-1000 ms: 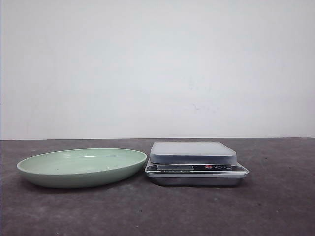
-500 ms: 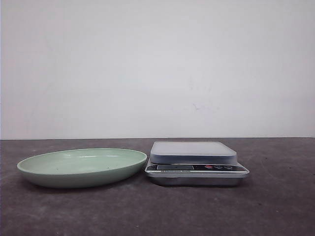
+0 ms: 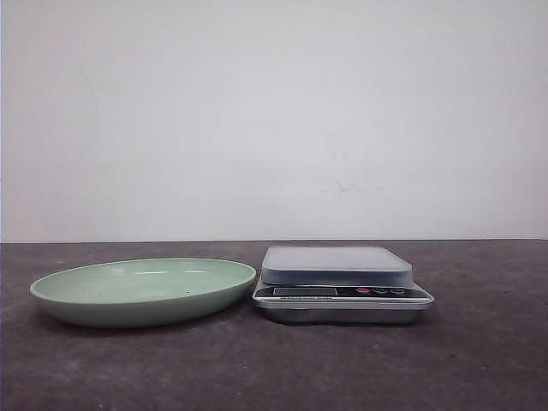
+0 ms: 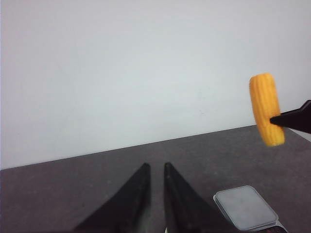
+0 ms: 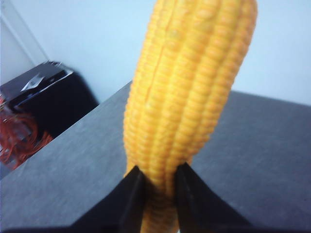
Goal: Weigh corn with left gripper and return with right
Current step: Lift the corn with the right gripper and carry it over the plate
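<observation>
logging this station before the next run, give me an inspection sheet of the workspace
surface: dark table, no spills seen
job's things: corn held in the air, upright; scale platform bare; green plate looks bare, beside scale
clutter: nothing seen
grippers: right gripper shut on corn; left gripper holds nothing, jaws nearly together
cables: red wires off the table edge, beside a black box
surroundings: plain white wall

No text, brand or number can be read anywhere; the scale [image 3: 342,291] carries a dark front panel with a faint strip of print and small round buttons, all too small and blurred to make out; its display window shows no legible digits; the corn [image 5: 189,97] bears no label.
</observation>
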Motion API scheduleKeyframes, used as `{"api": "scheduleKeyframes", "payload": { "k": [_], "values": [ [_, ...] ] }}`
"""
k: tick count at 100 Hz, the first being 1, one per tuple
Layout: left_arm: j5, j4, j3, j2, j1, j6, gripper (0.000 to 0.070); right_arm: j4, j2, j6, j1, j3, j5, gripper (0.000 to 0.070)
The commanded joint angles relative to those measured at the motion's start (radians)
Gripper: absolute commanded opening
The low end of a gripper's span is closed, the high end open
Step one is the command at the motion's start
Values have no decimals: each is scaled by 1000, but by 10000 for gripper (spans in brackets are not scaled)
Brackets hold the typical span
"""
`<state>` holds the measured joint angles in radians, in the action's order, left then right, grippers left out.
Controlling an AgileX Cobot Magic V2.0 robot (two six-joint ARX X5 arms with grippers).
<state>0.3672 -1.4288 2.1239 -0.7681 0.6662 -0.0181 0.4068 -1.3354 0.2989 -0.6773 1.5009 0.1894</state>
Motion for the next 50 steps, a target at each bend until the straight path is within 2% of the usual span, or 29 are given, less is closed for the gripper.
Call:
{"api": "scheduleKeyframes", "payload": {
  "k": [1, 33, 50],
  "values": [
    [2, -57, 22, -9, 8, 3, 0, -14, -18, 29, -11, 18, 12, 0],
    [2, -57, 22, -9, 8, 3, 0, 59, -180, 89, -24, 18, 179, 0],
    [2, -57, 22, -9, 8, 3, 0, 92, -301, 89, -41, 18, 206, 0]
  ]
}}
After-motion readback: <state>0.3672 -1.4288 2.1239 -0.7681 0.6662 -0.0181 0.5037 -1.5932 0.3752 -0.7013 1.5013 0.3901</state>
